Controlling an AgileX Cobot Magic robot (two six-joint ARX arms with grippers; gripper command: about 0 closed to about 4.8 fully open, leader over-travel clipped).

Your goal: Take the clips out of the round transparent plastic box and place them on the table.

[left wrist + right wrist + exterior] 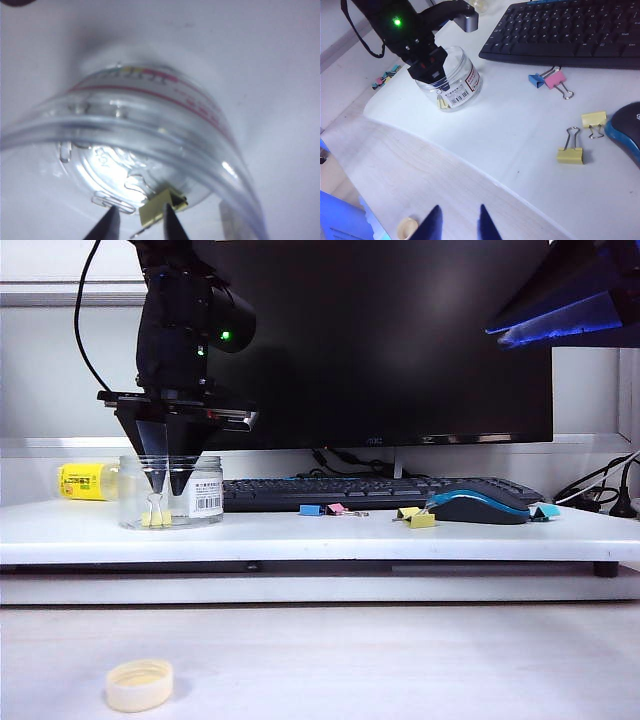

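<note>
The round transparent plastic box [205, 495] stands at the left of the white table [300, 538]. My left gripper [166, 485] reaches down into it, and its black body [427, 67] covers the box's mouth. Its jaws [140, 225] are open, and a yellow clip [159, 206] on the box's floor lies between them, against one fingertip [171, 222]. Out on the table lie a blue clip [536, 80], a pink one [556, 80] and two yellow ones [594, 119] [570, 155]. My right gripper [460, 225] hangs open and empty over the lower wood-look surface.
A keyboard [370, 492] and a monitor [400, 340] stand behind the clips. A blue-black mouse [480, 506] sits at the right, a teal clip [545, 510] beyond it. A yellow-labelled bottle [85, 481] lies behind the box. The cream lid [140, 685] rests on the lower surface.
</note>
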